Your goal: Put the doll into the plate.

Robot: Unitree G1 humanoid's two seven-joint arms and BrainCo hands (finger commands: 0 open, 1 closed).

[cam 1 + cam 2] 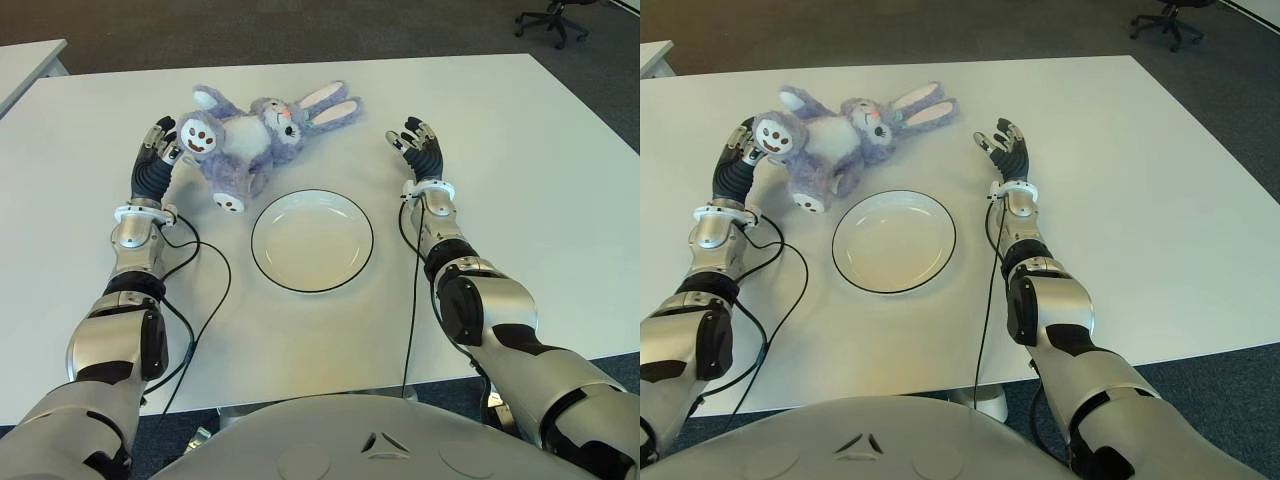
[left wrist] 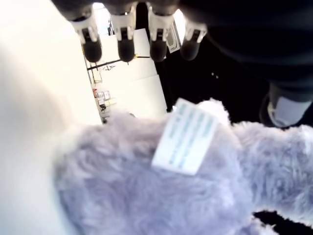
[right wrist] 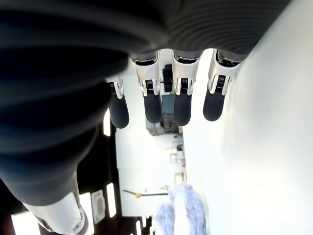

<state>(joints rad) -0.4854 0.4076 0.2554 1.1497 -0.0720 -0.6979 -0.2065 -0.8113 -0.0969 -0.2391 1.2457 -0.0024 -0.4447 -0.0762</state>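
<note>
The white rectangular table (image 1: 520, 200) carries a round white black-rimmed plate (image 1: 312, 241), empty. Just behind it sprawls the purple plush rabbit doll (image 1: 255, 135). The left hand (image 1: 158, 150), fingers spread, flanks it; the right hand (image 1: 418, 145), likewise spread, stands apart. A one-sided squeeze could let the floppy doll slip.

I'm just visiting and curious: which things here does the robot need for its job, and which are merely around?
Needed:
doll, lying beyond the plate
plate, empty
left hand, beside the doll
right hand, open

Merely around:
office chair
second table
</note>
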